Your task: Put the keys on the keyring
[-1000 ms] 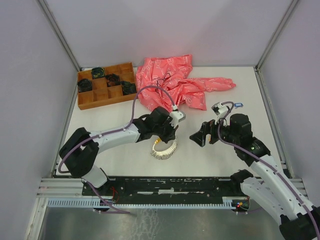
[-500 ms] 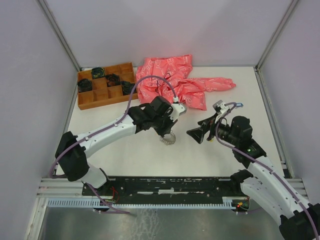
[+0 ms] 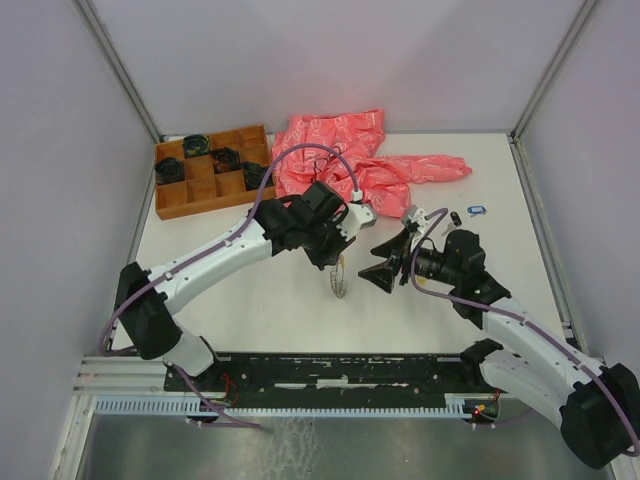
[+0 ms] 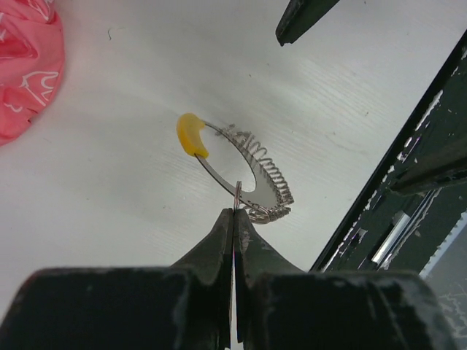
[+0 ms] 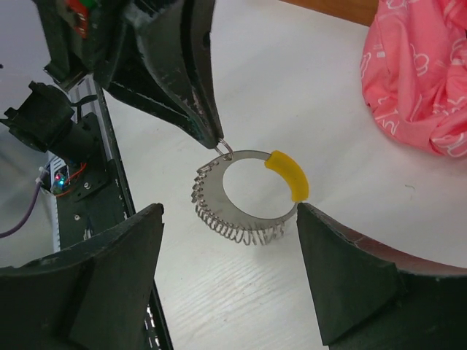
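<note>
My left gripper: jaws pressed fully together, tips pinching the thin wire loop at the rim of the keyring, a bracelet-like hoop of silvery coiled wire and flat band with one curved yellow plastic segment. In the left wrist view the hoop hangs off the tips just above centre frame, with the yellow piece toward the upper left.

Top view: left gripper at centre frame, keyring edge-on directly under it. I can't tell whether its lower edge touches the white table.

My right gripper sits just right of the hoop, jaws spread wide, nothing in them. Right wrist view: right gripper with its black fingers filling the lower corners. The keyring is mid-frame between them, touching neither. The left gripper reaches in from the upper left to the top of the hoop.

keys: I make out one small one with a blue plastic tag, right of centre and well apart from the hoop. A dark bit lies just left of it, too small to identify.

Crumpled pink patterned cloth at top centre. Brown wooden compartment tray at upper left, with dark coiled bundles in several cells
</note>
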You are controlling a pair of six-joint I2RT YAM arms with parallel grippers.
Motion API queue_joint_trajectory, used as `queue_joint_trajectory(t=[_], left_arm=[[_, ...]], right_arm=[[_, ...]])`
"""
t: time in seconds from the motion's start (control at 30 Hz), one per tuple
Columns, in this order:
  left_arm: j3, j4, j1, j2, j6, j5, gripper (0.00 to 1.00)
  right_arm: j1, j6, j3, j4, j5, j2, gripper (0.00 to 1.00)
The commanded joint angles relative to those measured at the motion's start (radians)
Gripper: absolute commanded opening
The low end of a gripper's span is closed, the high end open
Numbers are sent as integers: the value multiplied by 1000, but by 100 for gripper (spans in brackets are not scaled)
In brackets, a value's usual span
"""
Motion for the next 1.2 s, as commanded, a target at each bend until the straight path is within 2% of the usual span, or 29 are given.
queue_joint_trajectory(t=[0.0, 0.17, 0.3, 0.43, 0.67, 0.87, 1.17], left_arm=[[41, -36, -5, 3, 64, 33, 3], [29, -17, -5, -25, 75, 66, 3], [14, 6, -5, -56, 89, 103, 3], [-6, 16, -6, -86, 106, 119, 3], [-29, 24, -5, -120, 144, 161, 3], [-24, 30, -5, -140, 160, 190, 3], [-26, 36, -5, -150, 164, 205, 3]], right_arm=[[36, -79, -16, 170, -36, 8, 82], [60, -121, -14, 227, -22, 37, 76], [71, -102, -21, 316, -24, 65, 75], [73, -86, -53, 439, -43, 88, 77], [84, -110, -56, 528, -121, 135, 70], [115, -172, -10, 461, -192, 159, 54], [150, -248, 49, 387, -211, 190, 47]])
